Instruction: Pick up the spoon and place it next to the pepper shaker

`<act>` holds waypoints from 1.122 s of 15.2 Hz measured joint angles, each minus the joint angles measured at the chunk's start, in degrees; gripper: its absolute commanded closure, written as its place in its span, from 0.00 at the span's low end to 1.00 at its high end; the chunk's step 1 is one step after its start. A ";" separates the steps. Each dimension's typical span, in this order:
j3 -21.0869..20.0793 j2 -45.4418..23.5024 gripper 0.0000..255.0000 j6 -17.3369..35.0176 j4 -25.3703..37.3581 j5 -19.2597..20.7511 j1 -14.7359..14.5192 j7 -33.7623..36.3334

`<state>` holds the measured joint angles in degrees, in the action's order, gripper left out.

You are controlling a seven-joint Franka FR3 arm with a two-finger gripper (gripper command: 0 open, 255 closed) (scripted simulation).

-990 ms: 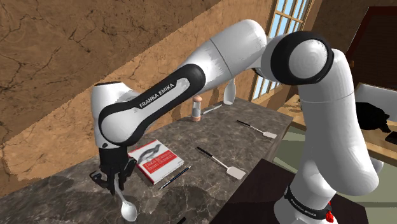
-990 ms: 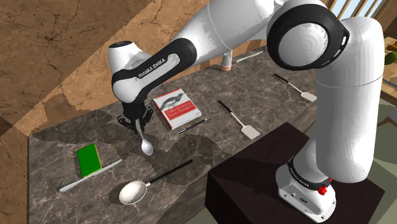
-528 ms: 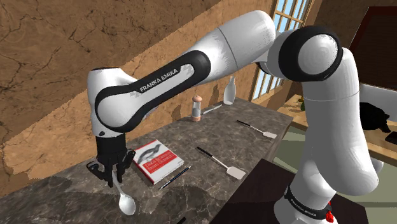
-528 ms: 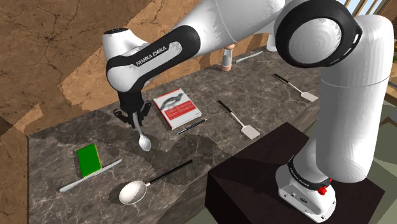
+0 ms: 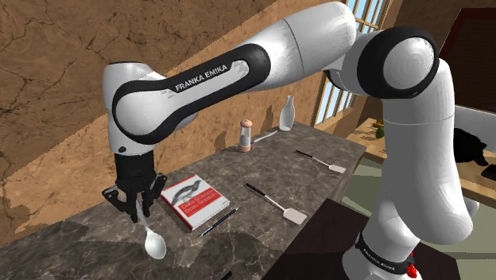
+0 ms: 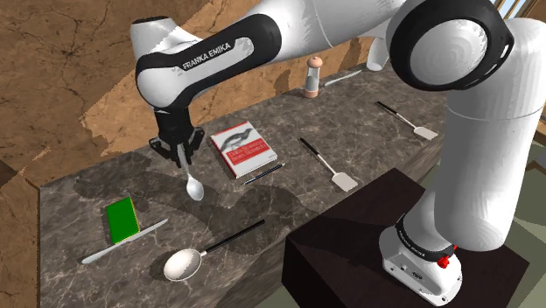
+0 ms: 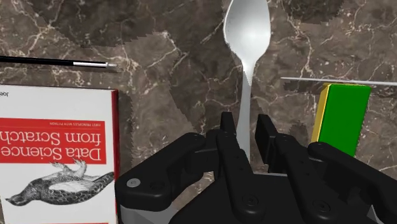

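Spoon (image 5: 156, 243): pale grey, hanging bowl-down by its handle over the dark marble counter (image 6: 87, 194) — between the red-and-white book (image 6: 245, 147) and the green block (image 6: 121, 219).
Gripper (image 5: 135, 208): pointing straight down, its black fingers pinched narrow on the spoon's handle, near the handle's upper end.
Pepper shaker (image 5: 246, 136): upright toward the counter's far end, close to the brown wall — well apart from the spoon.
Book: flat on the counter, just beside the gripper.

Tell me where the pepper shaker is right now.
The pepper shaker stands upright at the far end of the counter in the shoulder view, near the wall, with the white bottle to its right.
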<state>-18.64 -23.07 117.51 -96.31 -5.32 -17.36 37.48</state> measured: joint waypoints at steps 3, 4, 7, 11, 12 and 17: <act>-0.14 1.08 1.00 -1.72 0.69 -0.22 0.10 0.19; -0.16 1.27 1.00 -2.35 1.14 -0.25 0.12 0.25; -0.22 2.06 1.00 -4.22 2.24 -0.41 0.27 0.35; -0.37 2.82 1.00 -7.14 4.50 -0.48 0.17 0.93; -0.34 2.63 1.00 -8.13 5.68 -0.40 0.17 0.98; 0.44 7.12 1.00 -8.64 1.20 -1.98 3.17 -2.80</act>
<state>-18.20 -15.95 108.87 -95.11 -7.29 -14.19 34.68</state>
